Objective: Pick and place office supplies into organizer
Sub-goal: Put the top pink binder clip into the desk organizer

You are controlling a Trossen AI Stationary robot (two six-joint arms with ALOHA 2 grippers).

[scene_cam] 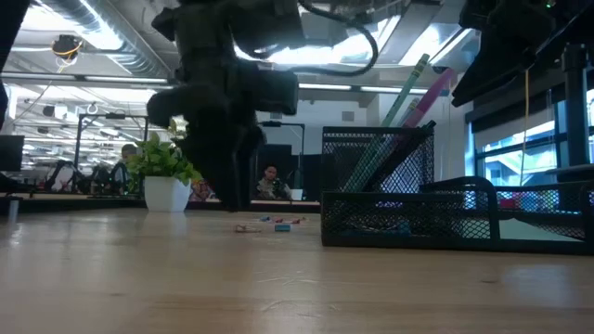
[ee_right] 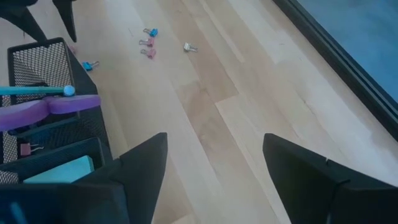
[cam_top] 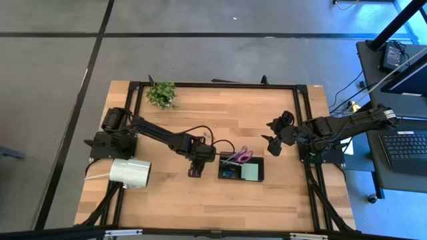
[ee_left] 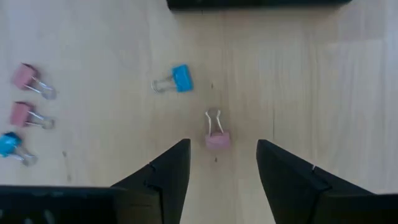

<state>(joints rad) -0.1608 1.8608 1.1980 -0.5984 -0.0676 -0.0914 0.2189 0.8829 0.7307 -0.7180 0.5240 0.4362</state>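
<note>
a two-armed robot works at a pale wooden table [cam_top: 200,127], sorting small office items into a black mesh organizer [cam_top: 241,170]. the left gripper [ee_left: 222,163] hangs low just beside the organizer, fingers apart, with a pink clip [ee_left: 217,138] lying on the wood between its tips, not held. a blue clip [ee_left: 180,78] lies near it, and two more pink clips and another blue one sit farther off. the step in hand looks like picking up the pink clip: the next move probably calls for lowering a little, closing squarely on the clip's body, then carrying it over the organizer's wall.

the organizer already holds purple scissors [cam_top: 241,157], a green sticky pad [cam_top: 251,173] and upright pens. the right gripper [ee_right: 214,163] waits beyond the organizer's other side, fingers apart and empty.

a small plant [cam_top: 161,94] stands at the far edge and a white roll [cam_top: 130,172] lies by the left arm's base. beyond the table is an open office with ceiling lights, desks and seated people.
</note>
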